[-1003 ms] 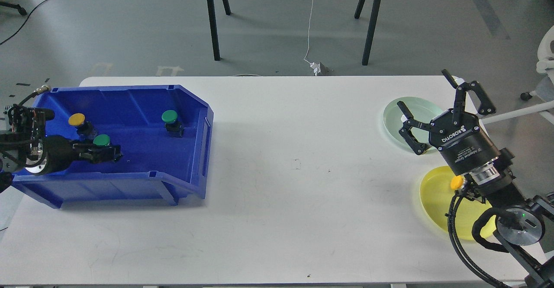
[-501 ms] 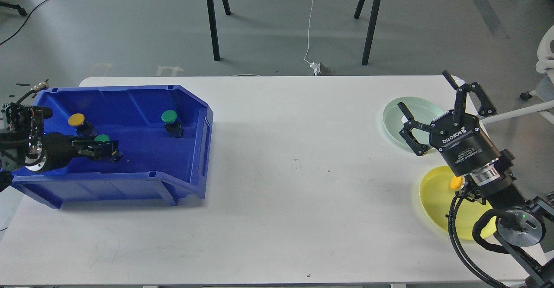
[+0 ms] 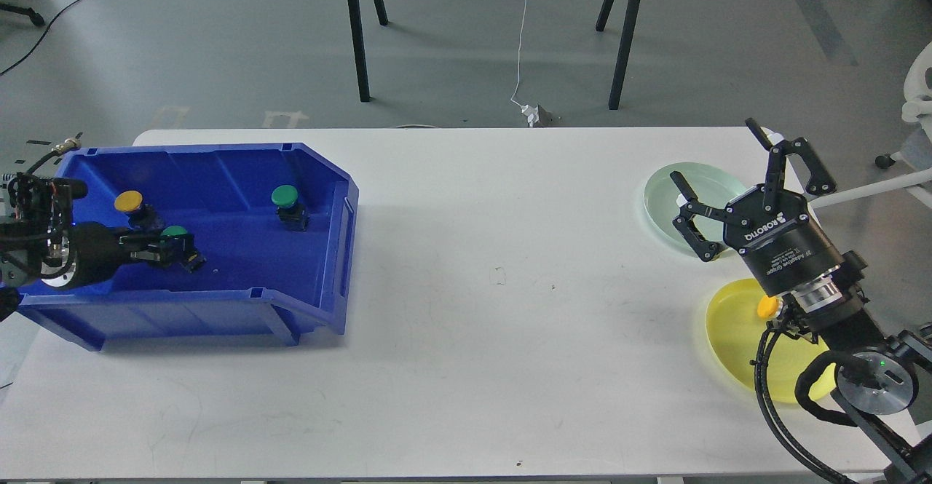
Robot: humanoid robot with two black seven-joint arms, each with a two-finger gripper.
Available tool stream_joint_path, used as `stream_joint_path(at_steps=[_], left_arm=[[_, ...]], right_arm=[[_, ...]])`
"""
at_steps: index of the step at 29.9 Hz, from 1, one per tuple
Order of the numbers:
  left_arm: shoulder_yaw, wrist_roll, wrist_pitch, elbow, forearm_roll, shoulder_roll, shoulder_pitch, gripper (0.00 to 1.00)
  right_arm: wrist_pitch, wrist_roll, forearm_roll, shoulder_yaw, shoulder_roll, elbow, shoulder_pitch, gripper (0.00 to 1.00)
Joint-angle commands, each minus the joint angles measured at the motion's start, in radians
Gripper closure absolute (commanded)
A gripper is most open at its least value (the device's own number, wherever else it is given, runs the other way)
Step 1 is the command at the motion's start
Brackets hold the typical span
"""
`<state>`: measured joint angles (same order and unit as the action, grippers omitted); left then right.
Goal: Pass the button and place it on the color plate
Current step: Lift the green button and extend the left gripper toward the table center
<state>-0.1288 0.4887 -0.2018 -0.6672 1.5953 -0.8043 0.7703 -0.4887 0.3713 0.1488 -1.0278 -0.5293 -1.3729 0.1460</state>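
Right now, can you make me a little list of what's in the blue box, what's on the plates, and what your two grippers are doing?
blue box: yellow button, two green buttons
left gripper: in the box, closed around the nearer green button
right gripper: open, empty, above the green plate
yellow plate: one yellow button
green plate: no button seen

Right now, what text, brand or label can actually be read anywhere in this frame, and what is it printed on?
"ROBOTIQ": white letters on the black body of the right gripper, reading at a slant.
A smaller white line below it on the same body: too small to read.
The blue bin, buttons, plates and left gripper show no readable text.
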Motion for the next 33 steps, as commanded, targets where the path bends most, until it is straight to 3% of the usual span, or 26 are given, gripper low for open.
stream_joint_path(at_steps=[1, 7, 16, 20, 24, 28, 33], left_arm=[[-0.002, 0.0, 0.001, 0.0, 0.0, 0.001, 0.007, 0.86], [-0.023, 0.0, -0.001, -0.102, -0.027, -0.051, 0.036, 0.86], [-0.04, 0.0, -0.019, -0.532, -0.214, -0.317, 0.188, 0.86], [-0.121, 0.0, -0.037, -0.699, -0.343, -0.352, 0.216, 0.86], [-0.173, 0.0, -0.031, -0.798, -0.521, -0.276, 0.208, 0.86], [-0.175, 0.0, -0.016, -0.804, -0.702, -0.071, 0.195, 0.87], [-0.176, 0.0, 0.084, -0.761, -0.767, 0.18, 0.123, 0.87]], right_arm=[[0.0, 0.0, 0.0, 0.0, 0.0, 0.001, 0.0, 0.04], [0.0, 0.0, 0.0, -0.003, 0.0, 0.0, -0.002, 0.04], [0.0, 0.0, 0.0, -0.006, -0.004, -0.002, -0.003, 0.04], [0.0, 0.0, 0.0, -0.009, -0.015, -0.003, -0.006, 0.04], [0.0, 0.0, 0.005, -0.008, -0.075, 0.0, -0.009, 0.04], [0.0, -0.002, 0.017, -0.008, -0.158, 0.006, -0.009, 0.04], [0.0, 0.0, 0.017, 0.0, -0.227, -0.005, -0.011, 0.04]])
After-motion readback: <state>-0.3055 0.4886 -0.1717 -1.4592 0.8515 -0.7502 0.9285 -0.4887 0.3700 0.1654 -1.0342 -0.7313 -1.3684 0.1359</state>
